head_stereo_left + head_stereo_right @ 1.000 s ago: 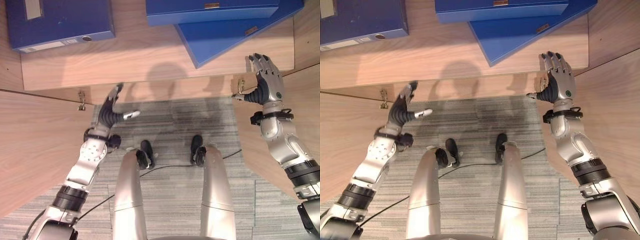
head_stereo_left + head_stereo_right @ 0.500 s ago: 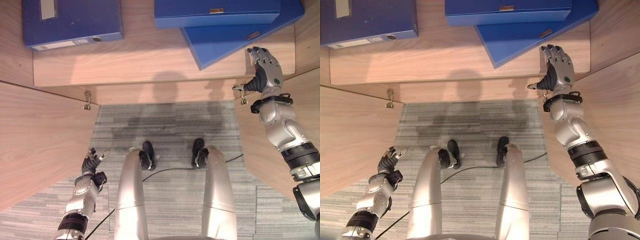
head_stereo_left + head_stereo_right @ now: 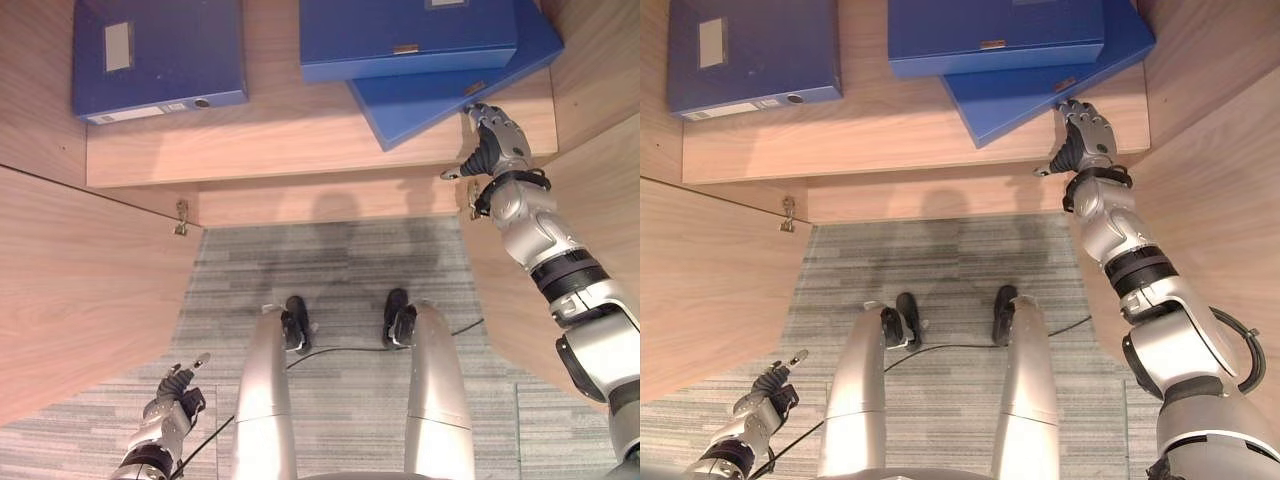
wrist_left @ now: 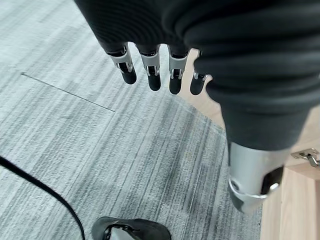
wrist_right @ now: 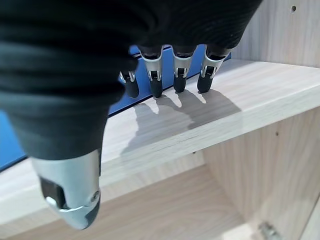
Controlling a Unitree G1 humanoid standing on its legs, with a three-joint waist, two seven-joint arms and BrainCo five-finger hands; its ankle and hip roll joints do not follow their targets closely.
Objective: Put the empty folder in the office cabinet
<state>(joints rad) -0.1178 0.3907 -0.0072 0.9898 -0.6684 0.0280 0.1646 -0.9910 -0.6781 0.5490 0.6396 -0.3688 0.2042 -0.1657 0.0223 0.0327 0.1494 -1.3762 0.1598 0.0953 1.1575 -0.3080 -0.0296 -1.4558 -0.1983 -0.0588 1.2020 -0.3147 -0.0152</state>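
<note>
The right hand [image 3: 492,140] reaches up to the front edge of a wooden cabinet shelf [image 3: 270,135], its fingers [image 5: 180,80] straight and relaxed, holding nothing — the dark tips hover just above the wood, right beside the slanted front edge of a blue folder [image 3: 440,90]. That folder lies flat and at an angle on the shelf, partly under a second blue folder [image 3: 405,40] that sits squarely over it. A third blue folder [image 3: 160,55] lies flat well apart from them at the shelf's left end. Open wooden cabinet doors [image 3: 80,290] stand to either side. The left hand [image 3: 172,392] hangs low by the robot's side over grey striped carpet [image 3: 340,250], fingers [image 4: 150,75] loosely extended and empty.
</note>
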